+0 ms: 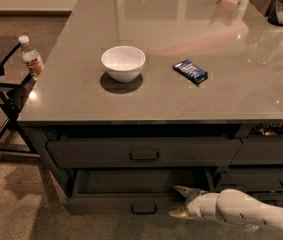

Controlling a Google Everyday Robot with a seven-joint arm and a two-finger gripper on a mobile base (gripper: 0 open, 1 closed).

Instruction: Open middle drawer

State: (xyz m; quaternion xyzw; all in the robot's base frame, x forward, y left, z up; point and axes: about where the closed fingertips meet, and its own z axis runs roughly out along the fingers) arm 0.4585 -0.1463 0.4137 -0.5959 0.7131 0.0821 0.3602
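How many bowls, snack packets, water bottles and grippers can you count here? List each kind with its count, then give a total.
Bowls: 1, white bowl on the counter
Snack packets: 1, blue packet
Water bottles: 1, bottle left of the counter
Grippers: 1, gripper open beside the pulled-out middle drawer
Total: 4

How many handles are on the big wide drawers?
2. The upper handle sits on the upper wide drawer; the lower handle on the pulled-out drawer below, left of the open tool. Smaller drawers at right may hide more.
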